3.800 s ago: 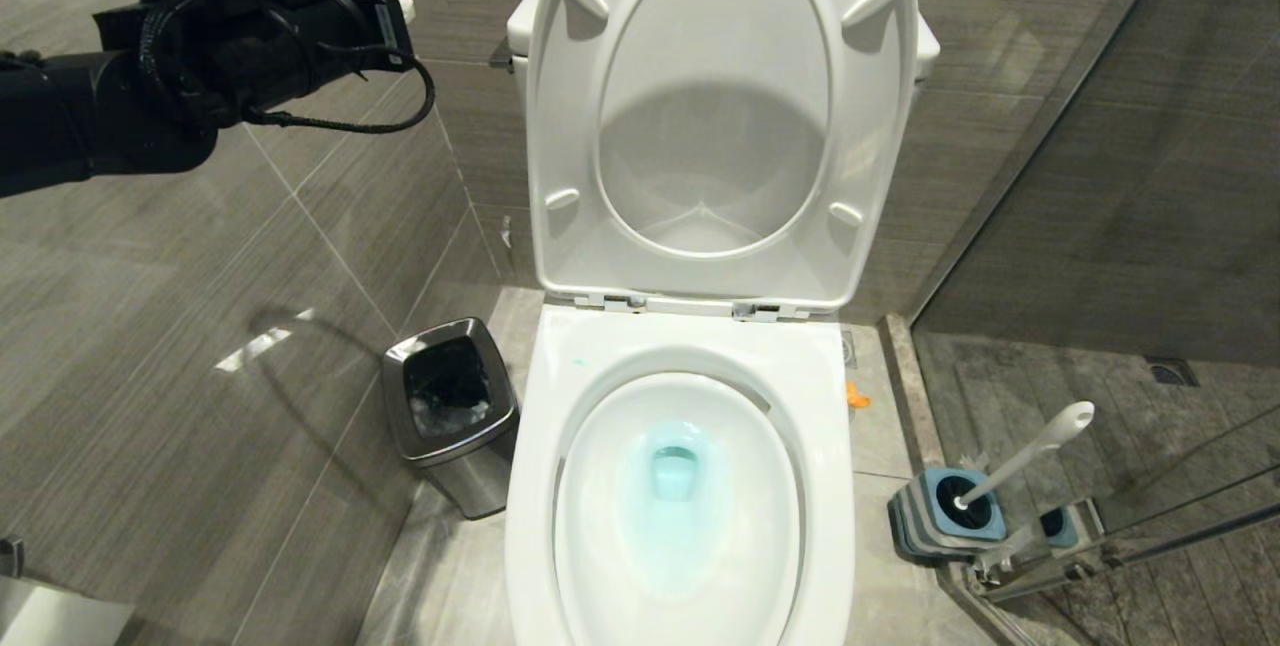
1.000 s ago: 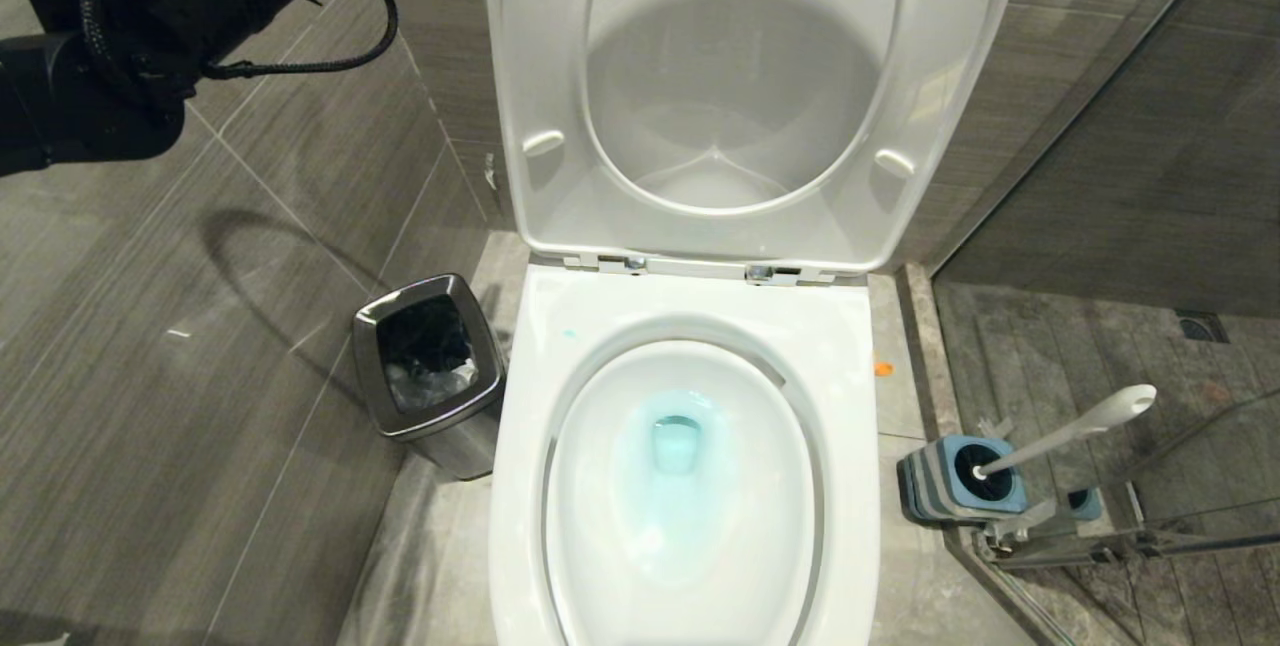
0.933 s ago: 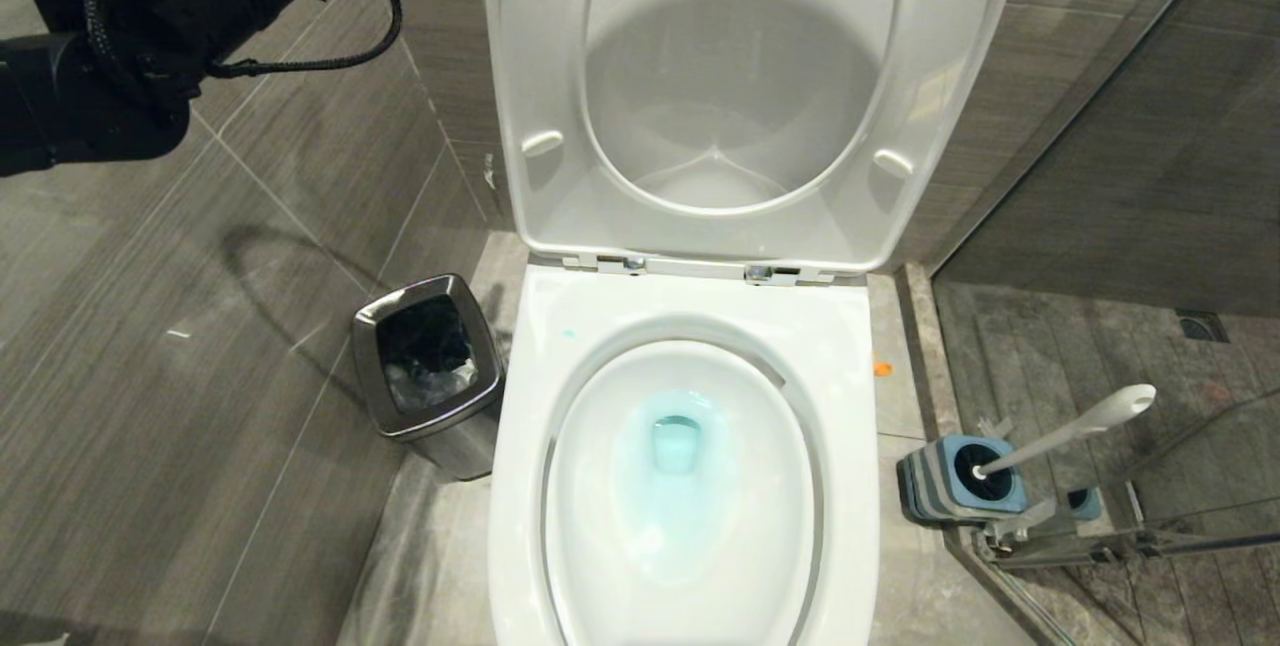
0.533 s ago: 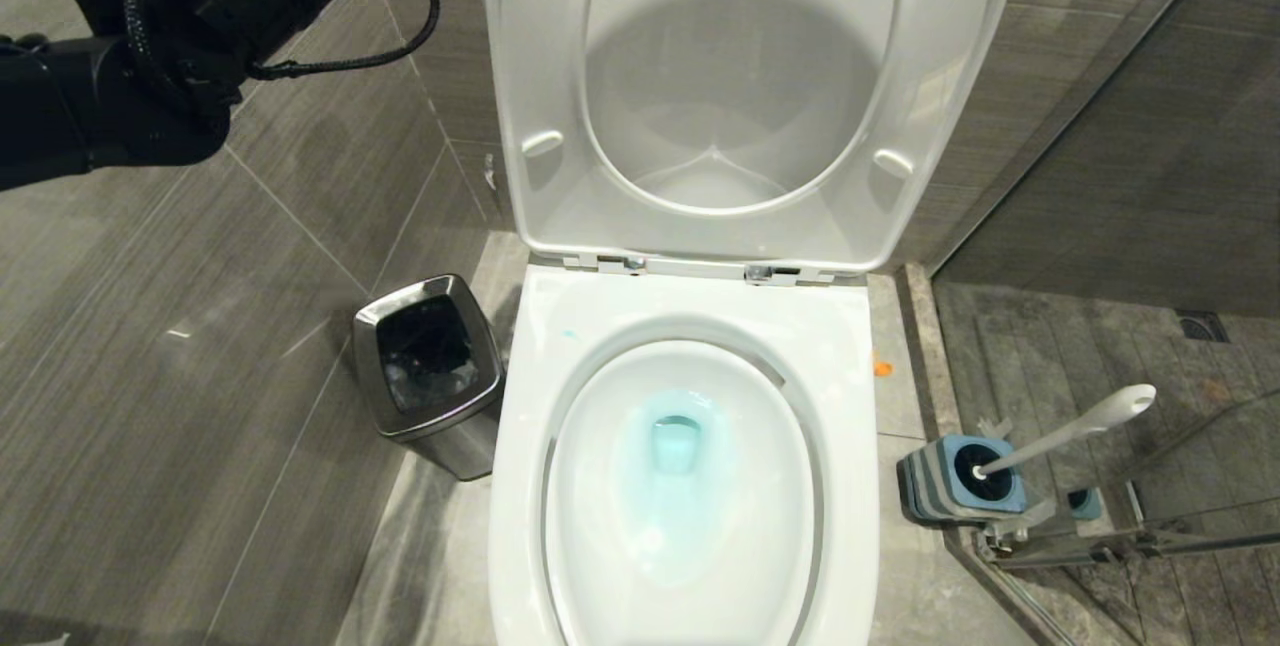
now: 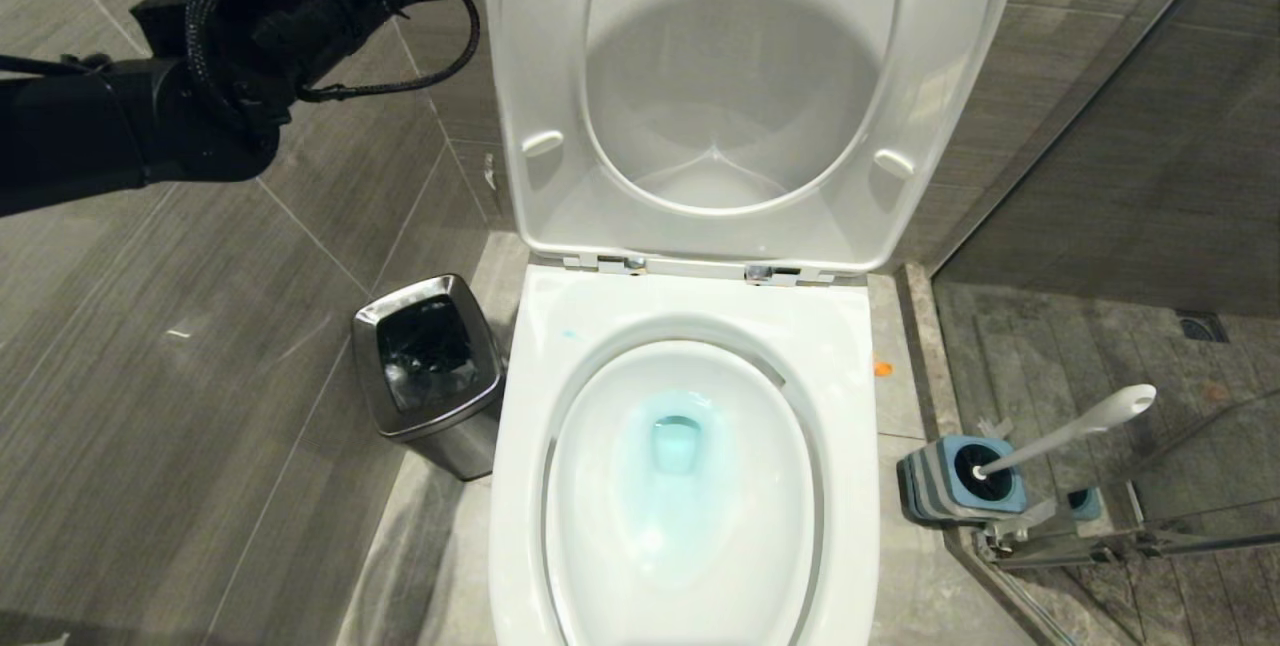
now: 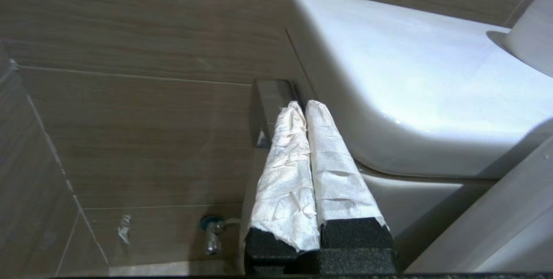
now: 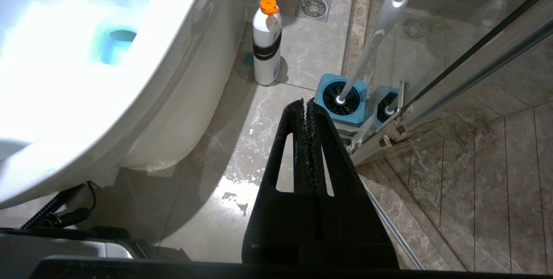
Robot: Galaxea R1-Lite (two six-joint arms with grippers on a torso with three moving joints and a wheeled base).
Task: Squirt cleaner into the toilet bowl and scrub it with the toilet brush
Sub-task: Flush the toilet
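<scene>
The white toilet bowl (image 5: 840,376) stands open, with its seat and lid (image 5: 700,76) raised. Turquoise cleaner (image 5: 675,446) tints the water, and a small teal spot (image 5: 570,334) marks the rim. The toilet brush (image 5: 1070,429) leans in its blue holder (image 5: 960,491) on the floor to the bowl's right. My left arm (image 5: 250,36) reaches in at the upper left. My left gripper (image 6: 301,105), its fingers wrapped in white paper, is shut and empty, with its tips at a chrome lever (image 6: 268,97) on the cistern's (image 6: 410,76) side. My right gripper (image 7: 305,103) hangs shut and empty just short of the brush holder (image 7: 341,99).
A small steel bin (image 5: 430,371) stands left of the bowl against the tiled wall. A white bottle with an orange cap (image 7: 266,41) stands on the floor between bowl and brush holder. A glass shower screen (image 5: 1100,536) runs just to the right of the holder.
In the last second my left arm has swung right, towards the cistern and the raised lid. The bowl, the brush and the bin have stayed put.
</scene>
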